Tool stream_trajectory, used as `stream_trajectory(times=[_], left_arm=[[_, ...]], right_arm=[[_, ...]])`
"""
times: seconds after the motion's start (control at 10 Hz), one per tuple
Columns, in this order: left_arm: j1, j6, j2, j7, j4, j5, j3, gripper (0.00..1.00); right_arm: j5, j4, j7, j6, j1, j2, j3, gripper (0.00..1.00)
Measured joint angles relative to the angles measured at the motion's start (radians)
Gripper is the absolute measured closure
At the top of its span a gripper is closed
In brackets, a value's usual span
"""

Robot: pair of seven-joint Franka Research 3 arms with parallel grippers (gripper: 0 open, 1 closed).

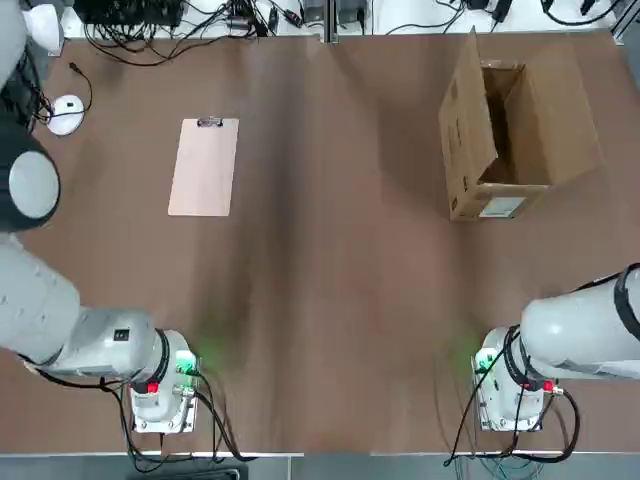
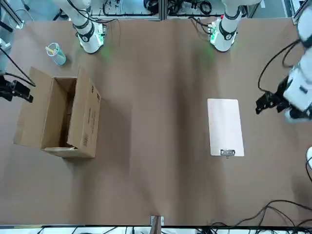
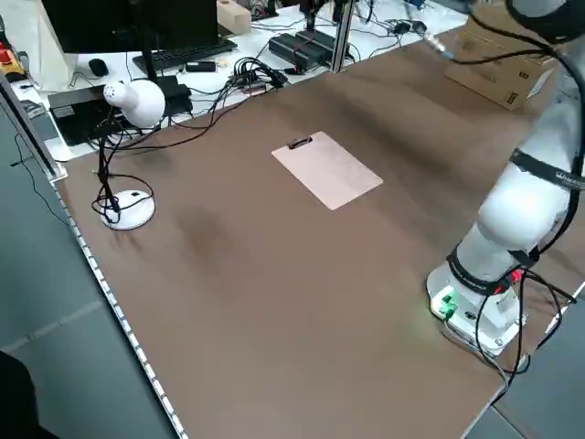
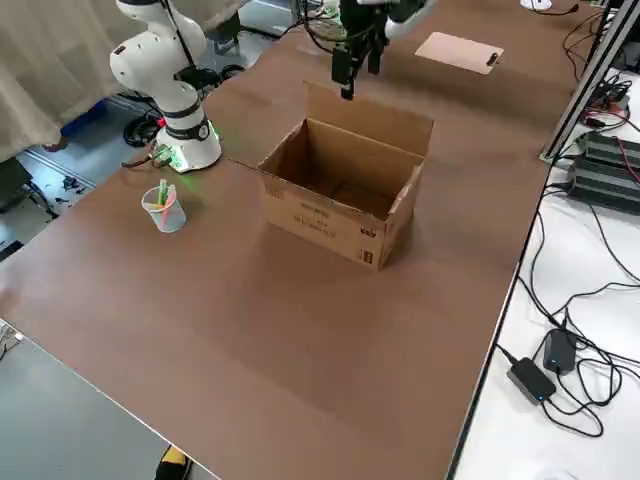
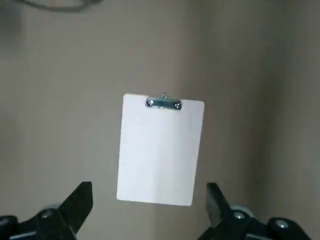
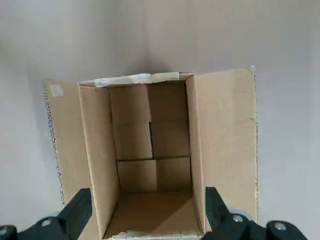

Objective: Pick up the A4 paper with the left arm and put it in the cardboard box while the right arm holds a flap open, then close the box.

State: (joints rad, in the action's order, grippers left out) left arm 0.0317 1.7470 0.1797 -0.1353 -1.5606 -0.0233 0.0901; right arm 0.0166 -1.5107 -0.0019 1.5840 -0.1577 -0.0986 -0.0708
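The A4 paper (image 1: pixel 205 167) lies flat on the left half of the table, its metal clip on the far short edge. My left gripper (image 5: pixel 148 200) hovers open high above it, well apart; in the front view the left gripper (image 2: pixel 267 102) hangs out past the sheet's outer side. The cardboard box (image 1: pixel 470 130) stands at the far right with its top open, flaps up or splayed, and a white label (image 1: pixel 500 207) on the near end. My right gripper (image 6: pixel 147 212) hangs open above the box (image 6: pixel 95 150), touching nothing; the right side view shows that gripper (image 4: pixel 350 65) over the far flap.
A white desk lamp (image 3: pixel 128 101) with a round base (image 1: pixel 66 115) stands at the far left corner. A clear cup (image 2: pixel 56 53) with pens sits near the right arm's base. Cables run along the back edge. Bare brown tabletop (image 1: pixel 330 250) separates paper and box.
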Motion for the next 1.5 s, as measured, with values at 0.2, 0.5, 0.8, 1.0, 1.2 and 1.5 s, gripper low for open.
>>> stream_trajectory(times=[0.2,0.5,0.8,1.0,1.2,1.5], left_arm=[[0.01,0.038,0.086,-0.108,0.002,-0.005,-0.003,0.0],[0.012,0.15,0.185,-0.597,0.004,-0.005,-0.003,0.0],[0.039,0.289,0.283,-0.99,0.006,-0.032,-0.004,0.0],[0.028,0.363,0.36,-1.209,0.006,-0.032,-0.002,0.0],[0.018,0.388,0.417,-1.328,0.006,-0.031,-0.001,0.0],[-0.016,0.469,0.473,-1.439,-0.007,0.007,-0.001,0.0]], right_arm=[[0.0,-0.003,-0.002,-0.01,-0.029,-0.033,0.001,0.0],[0.0,-0.004,-0.002,-0.017,-0.046,-0.09,0.001,0.0],[-0.002,-0.003,-0.023,-0.015,-0.109,-0.137,0.002,0.0],[-0.011,0.004,-0.116,-0.014,-0.168,-0.137,0.004,0.0],[-0.019,0.005,-0.185,0.009,-0.209,-0.141,0.004,0.0],[-0.021,0.004,-0.236,0.058,-0.216,-0.171,0.003,0.0]])
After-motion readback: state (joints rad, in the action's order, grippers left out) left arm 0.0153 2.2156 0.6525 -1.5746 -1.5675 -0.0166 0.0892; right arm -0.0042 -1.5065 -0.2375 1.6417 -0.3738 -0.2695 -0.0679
